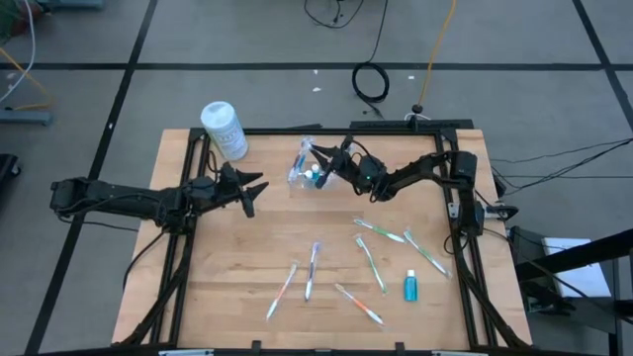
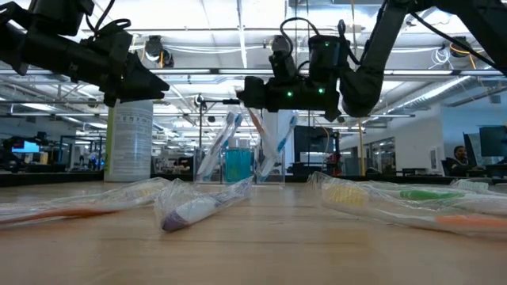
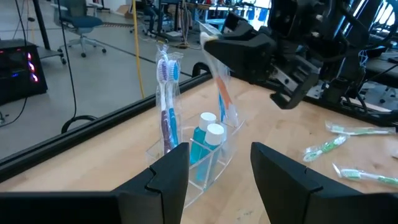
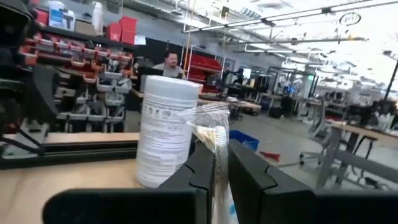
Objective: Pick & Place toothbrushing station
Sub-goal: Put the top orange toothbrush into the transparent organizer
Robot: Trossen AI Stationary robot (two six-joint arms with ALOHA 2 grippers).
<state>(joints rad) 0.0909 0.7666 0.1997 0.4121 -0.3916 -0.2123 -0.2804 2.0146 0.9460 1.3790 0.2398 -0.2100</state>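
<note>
The see-through holder [image 1: 303, 176] stands at the table's far middle. It also shows in the left wrist view [image 3: 214, 163]. It holds two white-capped blue tubes [image 3: 208, 134] and two wrapped toothbrushes, one purple and one blue, which stand upright in it. My right gripper [image 1: 318, 156] is above the holder, shut on a third wrapped toothbrush [image 3: 224, 102]. My left gripper [image 1: 255, 188] is open and empty, just left of the holder, pointing at it. My right gripper pinches the upper end of the wrapped toothbrush [image 4: 211, 134] between its two fingers. The fingers come roughly level from the table's right side and lie across the toothbrush. The toothbrush leans, and its lower end reaches down into the holder [image 2: 265, 154].
A white cylindrical canister [image 1: 224, 129] stands at the far left corner, left of the holder. Several wrapped toothbrushes [image 1: 312, 269] and a small blue tube [image 1: 410, 287] lie on the near half of the table. A black frame rail [image 1: 450, 227] runs along the table's edges.
</note>
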